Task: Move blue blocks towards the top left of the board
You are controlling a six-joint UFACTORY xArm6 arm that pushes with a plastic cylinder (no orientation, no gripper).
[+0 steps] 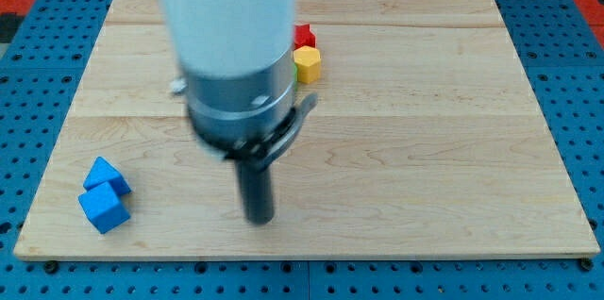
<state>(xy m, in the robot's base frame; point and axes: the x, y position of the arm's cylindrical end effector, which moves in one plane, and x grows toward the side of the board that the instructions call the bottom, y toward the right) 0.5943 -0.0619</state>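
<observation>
The arm carries no claw, so there is nothing to call open or closed; it ends in a straight dark rod, and my tip (pixel 258 218) sits low on the wooden board (pixel 425 149), a little to the view's left of centre and near the view's bottom edge.

The two blue blocks are in the board's bottom-left corner, far from the top left; the upper blue block (pixel 106 175) shows a sloped, wedge-like top, and the lower blue block (pixel 104 209) looks like a cube turned on the diagonal; the two touch each other. My tip stands to the view's right of them, well apart, at about the height of the lower one.

Near the view's top centre a yellow block (pixel 308 62) with faceted sides, perhaps a hexagon, sits just below a red block (pixel 303 35); the two are touching or nearly so; the red one's shape is hard to tell, since the arm covers its left part.

The board is pale wood with straight grain and visible plank seams, smooth and matt; it rests on a blue perforated table (pixel 576 74) with regular rows of holes. The arm's white housing (pixel 226 17) is blurred and cut off by the view's top; below it comes a grey metal collar (pixel 241 102), then the rod; whatever lies on the board behind them is hidden.
</observation>
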